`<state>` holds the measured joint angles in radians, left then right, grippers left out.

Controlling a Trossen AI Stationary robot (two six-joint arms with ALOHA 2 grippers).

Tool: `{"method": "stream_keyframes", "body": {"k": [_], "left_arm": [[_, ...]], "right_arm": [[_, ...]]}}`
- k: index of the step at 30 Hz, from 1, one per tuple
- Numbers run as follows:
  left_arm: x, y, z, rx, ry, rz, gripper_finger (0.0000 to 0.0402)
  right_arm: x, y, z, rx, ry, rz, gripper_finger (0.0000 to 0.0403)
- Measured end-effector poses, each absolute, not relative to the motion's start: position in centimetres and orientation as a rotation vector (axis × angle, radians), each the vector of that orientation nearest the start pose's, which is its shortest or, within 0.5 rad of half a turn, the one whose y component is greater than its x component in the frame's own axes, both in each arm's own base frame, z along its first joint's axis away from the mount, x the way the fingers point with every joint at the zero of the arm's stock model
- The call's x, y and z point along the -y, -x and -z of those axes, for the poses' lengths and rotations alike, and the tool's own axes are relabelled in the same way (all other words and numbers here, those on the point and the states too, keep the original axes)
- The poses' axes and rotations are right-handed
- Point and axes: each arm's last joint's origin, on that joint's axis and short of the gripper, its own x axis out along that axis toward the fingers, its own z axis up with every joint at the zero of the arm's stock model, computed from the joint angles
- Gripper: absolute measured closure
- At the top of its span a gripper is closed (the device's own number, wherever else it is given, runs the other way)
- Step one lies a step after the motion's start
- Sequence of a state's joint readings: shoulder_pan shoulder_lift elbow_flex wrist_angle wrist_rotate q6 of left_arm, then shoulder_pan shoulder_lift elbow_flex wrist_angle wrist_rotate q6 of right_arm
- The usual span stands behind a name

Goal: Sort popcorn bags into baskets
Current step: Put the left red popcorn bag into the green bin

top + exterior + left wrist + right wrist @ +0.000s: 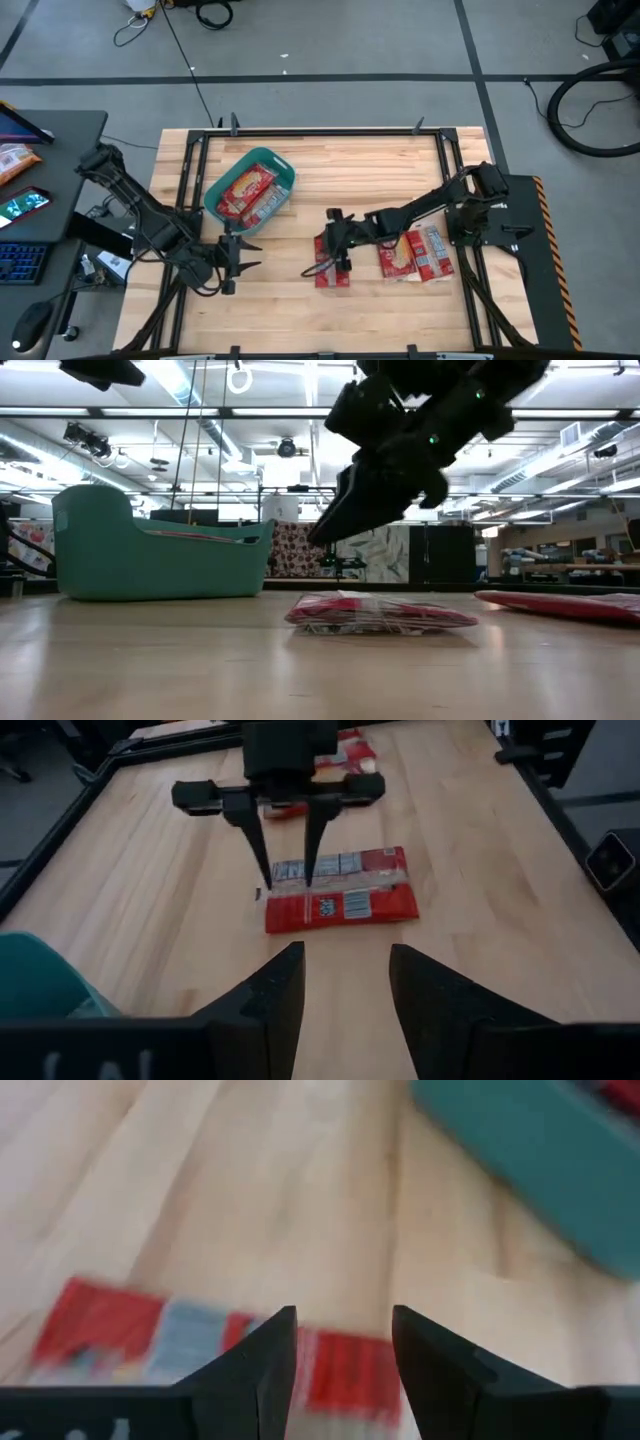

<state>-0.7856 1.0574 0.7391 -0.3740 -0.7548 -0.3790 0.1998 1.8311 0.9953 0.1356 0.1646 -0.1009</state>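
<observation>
One red popcorn bag [332, 274] [340, 896] [380, 612] lies flat near the table's middle. My right gripper [330, 255] [288, 880] [345, 1342] hangs open just above the bag's left end, fingers pointing down; the low view shows a gap between it and the bag. Bags also lie on the table under the right arm [415, 255] [570, 604]. The teal basket [285, 170] [150, 555] stands at far left with several bags inside [245, 192]. My left gripper [250, 255] [345, 988] is open, high over bare wood, left of the bag and near the basket.
A black metal frame [190, 180] borders the wooden table. The wood between the basket and the lone bag [180, 870] is bare. A desk with a keyboard and phone [25, 205] stands off the table's left side.
</observation>
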Motion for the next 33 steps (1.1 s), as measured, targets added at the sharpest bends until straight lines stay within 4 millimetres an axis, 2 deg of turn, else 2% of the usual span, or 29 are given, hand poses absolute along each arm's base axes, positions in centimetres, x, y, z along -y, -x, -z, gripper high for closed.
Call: {"method": "stream_keyframes", "body": {"k": [6,11,15,20,24,26,29,33], "left_arm": [[14.3,-17.1,-24.3,-0.558,-0.160,-0.028,0.0248],[14.8,-17.7,-23.7,-0.561,-0.198,-0.020,0.0248],[15.1,-18.0,-23.8,-0.543,-0.169,0.009,0.0248],[15.1,-18.0,-23.9,-0.537,-0.159,0.017,0.0248],[15.0,-18.2,-23.9,-0.533,-0.185,0.018,0.0248],[14.8,-18.4,-24.0,-0.524,-0.194,0.014,0.0248],[14.6,-18.7,-24.1,-0.513,-0.209,0.010,0.0248],[14.5,-18.8,-24.1,-0.517,-0.213,0.003,0.0248]], "right_arm": [[-8.7,-34.8,-15.2,-0.952,0.141,-0.179,0.0233],[-11.5,-34.2,-14.9,-0.942,0.070,-0.375,0.0233],[-12.6,-34.6,-13.1,-0.936,0.077,-0.420,0.0233],[-12.1,-35.9,-11.1,-0.884,0.133,-0.372,0.0233],[-10.6,-37.9,-10.6,-0.751,0.171,-0.320,0.0233],[-10.0,-38.8,-11.1,-0.681,0.214,-0.301,0.0233],[-9.7,-40.2,-13.0,-0.568,0.276,-0.275,0.0233],[-9.8,-40.3,-14.8,-0.573,0.347,-0.264,0.0233]]}}
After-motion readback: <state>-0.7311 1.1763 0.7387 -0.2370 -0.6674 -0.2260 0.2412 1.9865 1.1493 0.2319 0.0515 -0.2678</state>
